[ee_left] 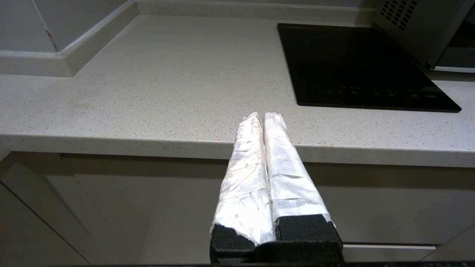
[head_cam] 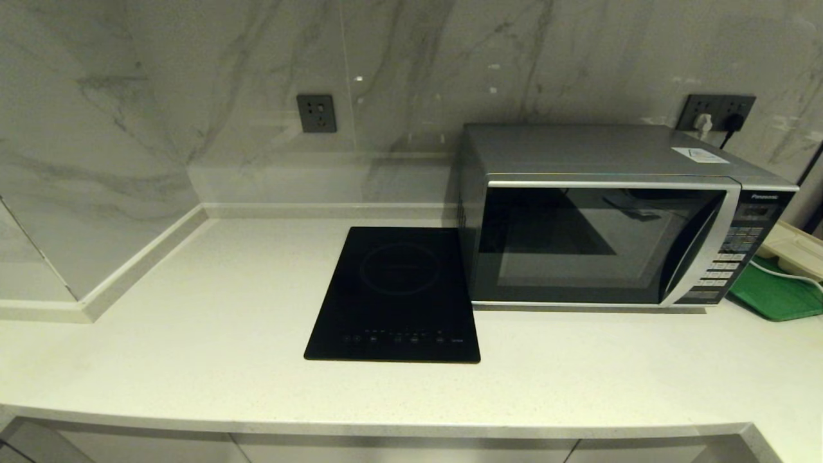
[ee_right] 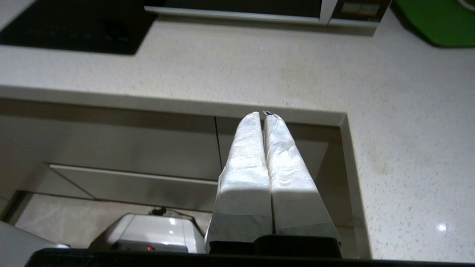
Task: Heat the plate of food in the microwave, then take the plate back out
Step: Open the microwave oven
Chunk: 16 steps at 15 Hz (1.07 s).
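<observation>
Apparently shut microwave [head_cam: 604, 238], contents hidden behind dark glass.

You have one microwave [head_cam: 604, 218], one black induction hob [head_cam: 395, 296], one green tray [head_cam: 775, 296] and two wall sockets [head_cam: 316, 113] above the surface [head_cam: 193, 334].

The microwave [head_cam: 617, 218] is a big silver box with a dark glass door, and the door is shut. It sits on the table at the back right, against the wall. A curved silver handle and small buttons are on its right side.
</observation>
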Motion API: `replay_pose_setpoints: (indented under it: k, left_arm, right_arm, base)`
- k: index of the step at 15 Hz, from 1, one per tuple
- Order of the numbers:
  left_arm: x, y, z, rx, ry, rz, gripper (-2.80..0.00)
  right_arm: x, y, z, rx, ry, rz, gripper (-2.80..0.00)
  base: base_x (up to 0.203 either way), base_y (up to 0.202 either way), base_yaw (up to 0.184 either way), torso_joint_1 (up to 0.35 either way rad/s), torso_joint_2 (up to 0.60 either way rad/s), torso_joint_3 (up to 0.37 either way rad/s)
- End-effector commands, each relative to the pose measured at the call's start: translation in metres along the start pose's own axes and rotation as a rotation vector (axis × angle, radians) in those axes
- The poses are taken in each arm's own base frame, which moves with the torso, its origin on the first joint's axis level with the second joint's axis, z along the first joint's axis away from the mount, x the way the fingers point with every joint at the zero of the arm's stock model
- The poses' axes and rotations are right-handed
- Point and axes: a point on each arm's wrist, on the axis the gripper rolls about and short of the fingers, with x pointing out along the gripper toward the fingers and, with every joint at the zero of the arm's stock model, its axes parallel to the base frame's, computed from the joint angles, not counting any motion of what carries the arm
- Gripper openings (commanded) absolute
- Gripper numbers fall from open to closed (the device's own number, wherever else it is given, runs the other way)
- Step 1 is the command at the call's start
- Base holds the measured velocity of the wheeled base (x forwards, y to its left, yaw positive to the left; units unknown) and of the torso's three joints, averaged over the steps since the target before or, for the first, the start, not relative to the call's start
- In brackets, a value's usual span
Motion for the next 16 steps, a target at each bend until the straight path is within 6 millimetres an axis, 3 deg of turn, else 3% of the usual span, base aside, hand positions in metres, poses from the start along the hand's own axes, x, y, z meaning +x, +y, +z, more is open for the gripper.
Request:
replay_pose_setpoints:
  k: [1,4,11,16]
  left_arm:
    - [0.0,0.0,0.0,0.0,-0.001,0.0,-2.8]
    - [0.0,0.0,0.0,-0.001,-0.001,0.0,-2.8]
    - [0.0,0.0,0.0,0.0,-0.001,0.002,-2.8]
    - [0.0,0.0,0.0,0.001,-0.001,0.0,-2.8]
  right_arm:
    - [0.003,-0.001,-0.024,0.001,-0.006,0.006,-2.8]
    - [0.014,-0.002,-0.038,0.015,0.003,0.004,-2.8]
    - [0.041,-0.005,-0.05,0.02,-0.19,-0.052,-2.8]
    - [0.044,-0.006,-0.054,-0.012,-0.202,-0.082,-2.8]
  base:
    - [0.0,0.0,0.0,0.0,0.0,0.0]
    - [0.0,0.0,0.0,0.0,0.0,0.0]
    - [0.0,0.0,0.0,0.0,0.0,0.0]
    - [0.0,0.0,0.0,0.0,0.0,0.0]
